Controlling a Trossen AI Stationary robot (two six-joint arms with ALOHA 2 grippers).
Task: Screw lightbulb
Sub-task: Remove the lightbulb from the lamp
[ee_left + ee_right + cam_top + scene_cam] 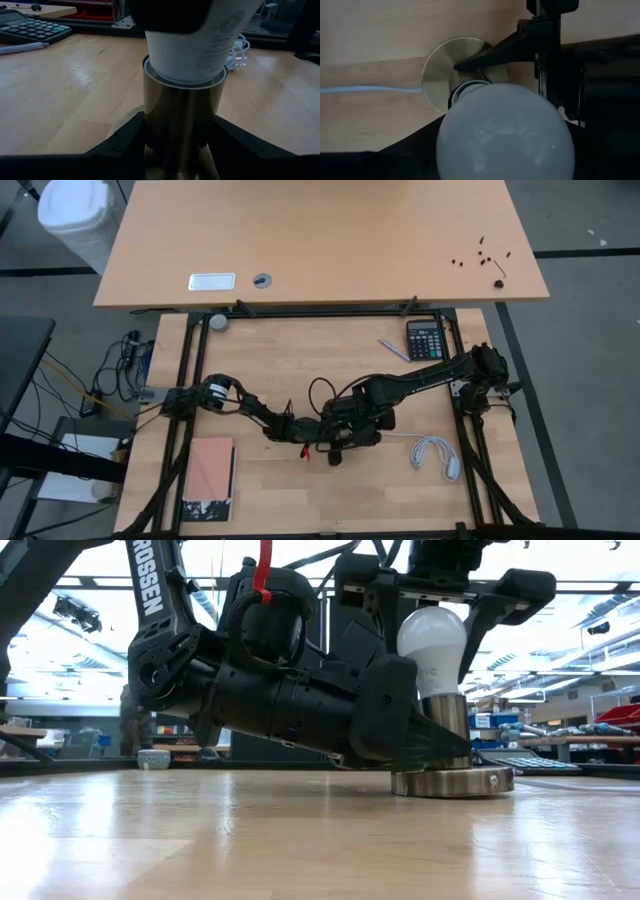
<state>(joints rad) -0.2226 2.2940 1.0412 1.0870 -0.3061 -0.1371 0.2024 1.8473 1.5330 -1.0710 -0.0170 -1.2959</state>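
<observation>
The white lightbulb (432,640) stands upright with its neck in a brass socket tube (447,715), which rises from a round metal base disc (455,782) on the wooden table. My left gripper (440,748) lies level along the table and is shut on the socket tube. My right gripper (435,625) hangs over the bulb pointing down, open, with its fingers close on either side of the globe (505,135). In the high view both grippers (340,432) cover bulb and socket. My left gripper pinches the socket tube (180,125) between its two fingers (125,142), low on the tube just above the base disc. It comes in level from the table's left. The socket stays upright with its disc flat on the table. My right gripper: I cannot tell whether its fingers touch the globe.
A thin white cord (370,90) runs from the socket toward the table's right. A coiled white cable (435,455) lies at the near right, with a calculator (425,338) and a pen (393,348) at the far right. A pink notebook (210,468) is at the near left.
</observation>
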